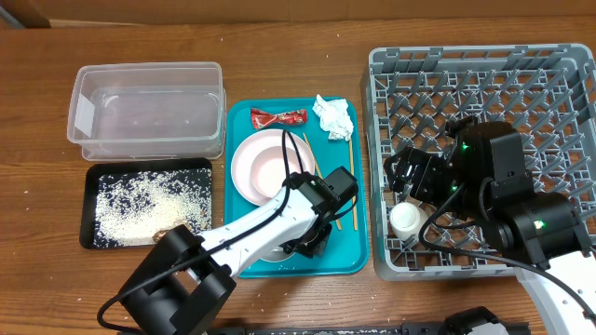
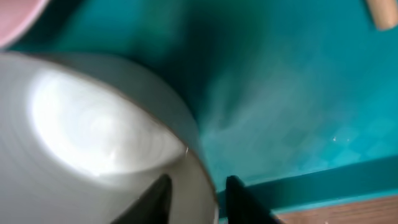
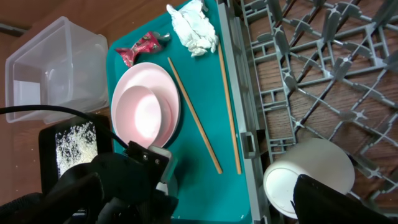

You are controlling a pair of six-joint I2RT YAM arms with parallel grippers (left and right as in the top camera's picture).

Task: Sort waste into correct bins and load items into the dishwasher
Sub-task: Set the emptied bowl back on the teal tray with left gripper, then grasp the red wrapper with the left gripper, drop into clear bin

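Wooden table (image 1: 279, 37), with a teal tray (image 1: 349, 256) beside the rack (image 1: 484, 65).
At the tray's near edge the left gripper (image 2: 199, 188) straddled the rim of the blurred, cropped bowl (image 2: 93, 124), jaws slightly apart. The right gripper (image 1: 410, 175) gaped above the cup (image 3: 311, 174) in the rack's near corner. Chopsticks (image 3: 196, 118) lay lengthwise, pointing toward the far tissue (image 3: 193, 25).

Overhead faces straight down; left wrist sits close above teal tray (image 2: 305, 106); right wrist, higher, shares tray and rack (image 3: 240, 93)
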